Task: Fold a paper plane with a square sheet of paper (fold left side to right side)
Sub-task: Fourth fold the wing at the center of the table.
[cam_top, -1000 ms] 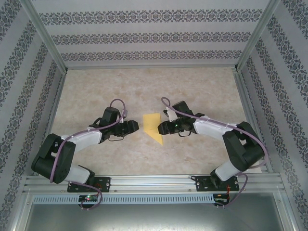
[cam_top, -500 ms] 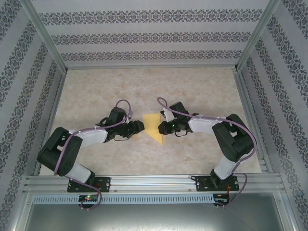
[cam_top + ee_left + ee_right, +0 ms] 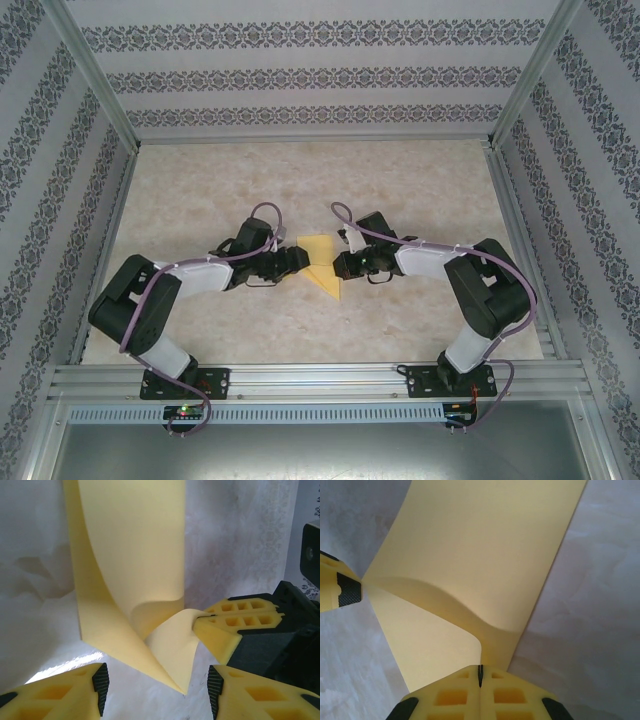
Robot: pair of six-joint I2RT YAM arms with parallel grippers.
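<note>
1. Two arms meet mid-frame in your top view over the square sheet of paper (image 3: 318,248). It lies on the table (image 3: 400,190), already narrowed, with a point toward the bottom of the frame.
2. Your right fingers (image 3: 337,265) are pinched closed on a lifted, curling flap. Your left fingers (image 3: 295,258) are spread wide and hold nothing.
3. The side-to-side fold looks half made. The next move likely calls for laying the flap flat, edges matched, and pressing the crease.
4. Your left wrist view shows the paper's point lying between the spread fingers, a detail too small to see from above. Your right wrist view shows the pinch at bottom centre.
</note>
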